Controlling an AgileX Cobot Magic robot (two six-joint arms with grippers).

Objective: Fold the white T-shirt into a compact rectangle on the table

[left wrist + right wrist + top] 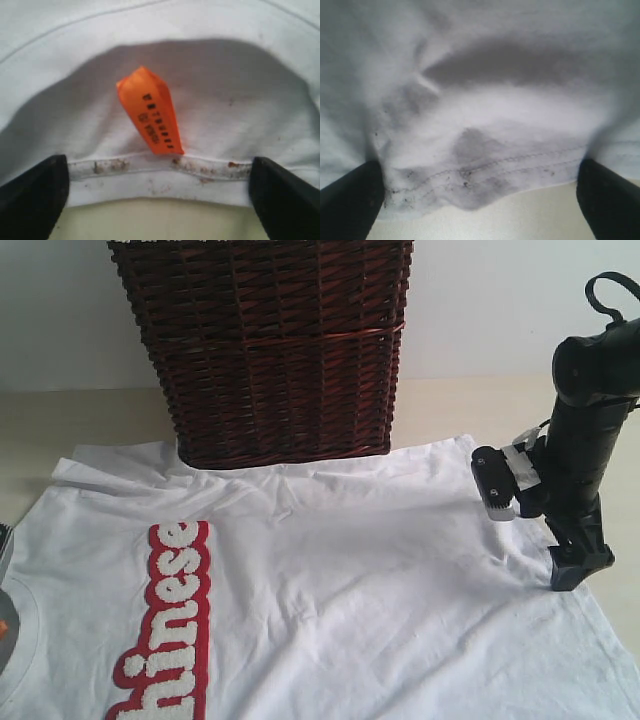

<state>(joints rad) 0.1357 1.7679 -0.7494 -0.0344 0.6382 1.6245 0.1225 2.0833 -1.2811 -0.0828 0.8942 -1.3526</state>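
Exterior, shirts: I count one white T-shirt point(380, 580), spread flat on the table point(60, 420), its far edge meeting one wicker basket point(270, 350).
Exterior, arms: one clearly seen, the right arm point(585, 440), down at the shirt's right edge.
Left wrist: left gripper point(160, 192) released, two fingers point(35, 195) spread either side of the collar seam point(160, 167); one orange tag point(152, 112).
Right wrist: right gripper point(480, 200) released, two fingers point(350, 200) wide apart, one stitched hem point(510, 167) between them.

Soft, even light, bright and slightly washed out over the white T-shirt point(400, 580). The exterior view is mildly grainy. Both wrist views are blurred close up — broad grey shadows lie across it, the right view softest.
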